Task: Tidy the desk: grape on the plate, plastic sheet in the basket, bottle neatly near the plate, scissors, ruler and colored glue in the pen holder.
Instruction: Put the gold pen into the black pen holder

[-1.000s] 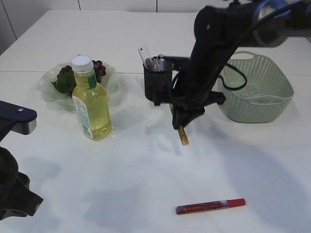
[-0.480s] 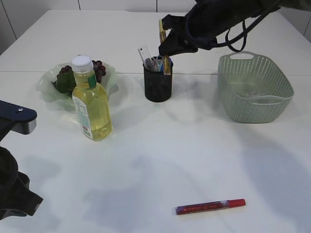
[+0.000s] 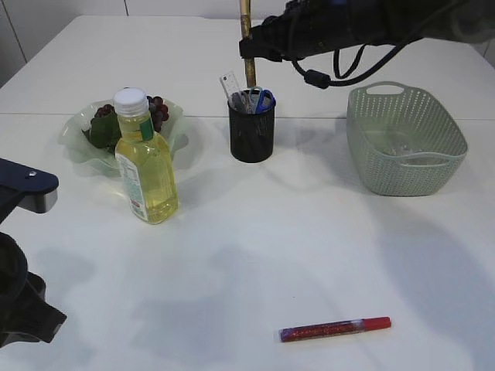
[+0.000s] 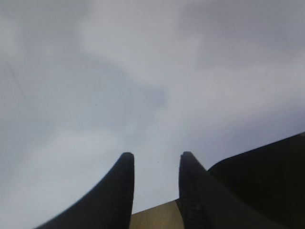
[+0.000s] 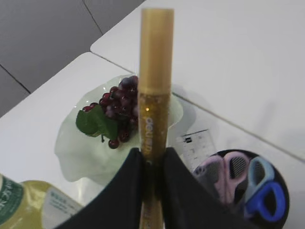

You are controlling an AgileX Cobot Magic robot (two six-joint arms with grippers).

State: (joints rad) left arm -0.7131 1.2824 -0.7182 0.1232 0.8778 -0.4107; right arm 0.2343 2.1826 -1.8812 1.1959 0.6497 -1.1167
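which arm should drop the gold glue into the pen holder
Right. Its hand already grips the gold glue upright above the pen holder; the left hand is empty over bare table.

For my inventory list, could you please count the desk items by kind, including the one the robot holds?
Glue pens: 2, gold glue pen in the right tool, red glue pen on the table
Scissors: 2
Ruler: 1
Bottle: 1
Grape bunch: 1
Plate: 1
Pen holder: 1
Basket: 1
Total: 10
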